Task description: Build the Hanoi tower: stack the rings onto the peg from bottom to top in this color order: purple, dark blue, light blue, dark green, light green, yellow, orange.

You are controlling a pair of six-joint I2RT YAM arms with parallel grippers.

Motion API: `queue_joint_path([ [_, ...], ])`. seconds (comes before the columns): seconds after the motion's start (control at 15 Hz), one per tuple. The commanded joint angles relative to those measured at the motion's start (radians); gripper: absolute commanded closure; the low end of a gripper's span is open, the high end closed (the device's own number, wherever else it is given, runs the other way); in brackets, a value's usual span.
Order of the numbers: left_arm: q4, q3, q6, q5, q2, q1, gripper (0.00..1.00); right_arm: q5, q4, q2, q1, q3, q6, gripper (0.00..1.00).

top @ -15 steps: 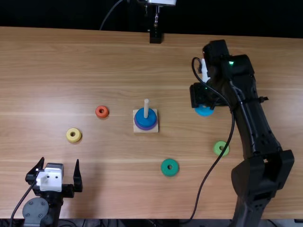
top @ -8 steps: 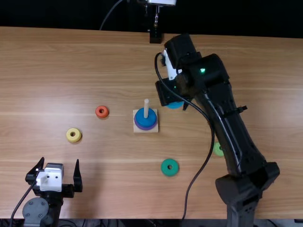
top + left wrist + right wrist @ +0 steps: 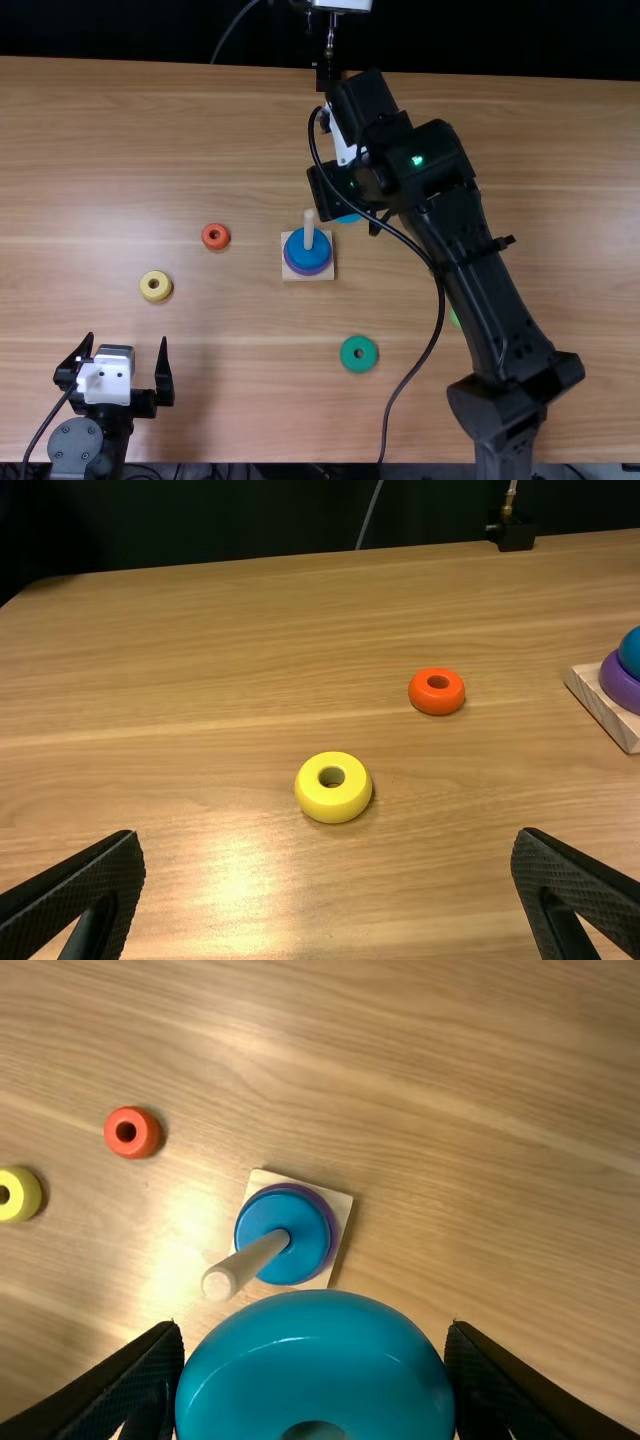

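Observation:
My right gripper point(image 3: 345, 190) is shut on the light blue ring point(image 3: 348, 218), just beyond and right of the peg point(image 3: 309, 230). In the right wrist view the gripper point(image 3: 314, 1332) has the light blue ring point(image 3: 314, 1370) between its fingers, near the peg's tip point(image 3: 218, 1282). On the wooden base point(image 3: 308, 277) the dark blue ring point(image 3: 307, 250) lies over the purple ring point(image 3: 290, 264), both around the peg. My left gripper point(image 3: 124, 345) stands open; its own view shows that gripper point(image 3: 329, 838) with the yellow ring point(image 3: 333, 788) and orange ring point(image 3: 437, 691) farther off.
The dark green ring point(image 3: 359, 354) lies nearer than the base, toward the right. A light green ring point(image 3: 455, 318) is partly hidden by the right arm. Yellow point(image 3: 155, 286) and orange point(image 3: 215, 236) rings lie left of the base. A cable hangs along the right arm.
My right gripper has moved left with the light blue ring, from well right of the base to close beside the peg. The left arm has kept still.

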Motion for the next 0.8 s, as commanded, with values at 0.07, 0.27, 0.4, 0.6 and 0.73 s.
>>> queue_joint_path([
  [0.07, -0.080, -0.105, -0.002, 0.007, -0.012, -0.005, 0.00, -0.004, 0.000, 0.060, 0.039, 0.058, 0.005, 1.00],
  [0.27, -0.080, -0.105, -0.002, 0.007, -0.012, -0.005, 0.00, -0.004, 0.000, 0.077, 0.057, 0.089, 0.005, 1.00],
  [0.4, -0.080, -0.105, -0.002, 0.007, -0.012, -0.005, 0.00, -0.004, 0.002, 0.089, 0.068, 0.089, 0.007, 1.00],
  [0.6, -0.080, -0.105, -0.002, 0.007, -0.012, -0.005, 0.00, -0.004, 0.004, 0.110, 0.074, 0.089, 0.011, 1.00],
  [0.73, -0.080, -0.105, -0.002, 0.007, -0.012, -0.005, 0.00, -0.004, 0.006, 0.123, 0.080, 0.089, 0.024, 1.00],
])
